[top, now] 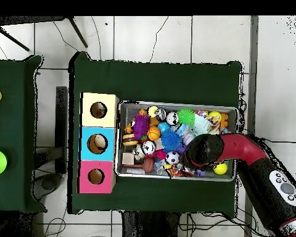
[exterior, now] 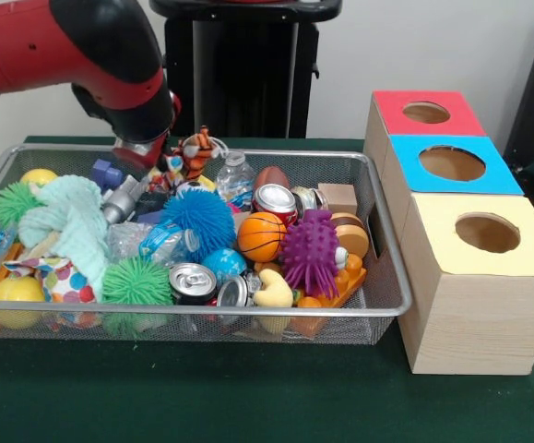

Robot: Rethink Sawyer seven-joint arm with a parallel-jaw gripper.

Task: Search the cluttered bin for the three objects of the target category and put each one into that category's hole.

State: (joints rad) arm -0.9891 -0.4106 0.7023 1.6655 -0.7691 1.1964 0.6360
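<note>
We see the wire bin (exterior: pixel 377 277) still crammed with balls, cans and toys, and something pale shows inside the blue hole (exterior: pixel 452 163). Our gripper (exterior: pixel 124 198) sits low among the clutter near the teal cloth (exterior: pixel 68 221); whether it holds anything we cannot tell. Sorting looks barely begun.

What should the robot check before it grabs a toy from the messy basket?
1. Gripper down inside the silver wire-mesh basket: ok.
2. Fingers open or shut: cannot tell, hidden among toys.
3. Anything held already: cannot tell.
4. Holes in the red-topped box, blue-topped box and yellow-topped box unblocked: ok.
5. Orange basketball toy lying on top, free to lift: ok.
6. Red and black arm keeping off the boxes: ok, it reaches in at the basket's other end.
</note>
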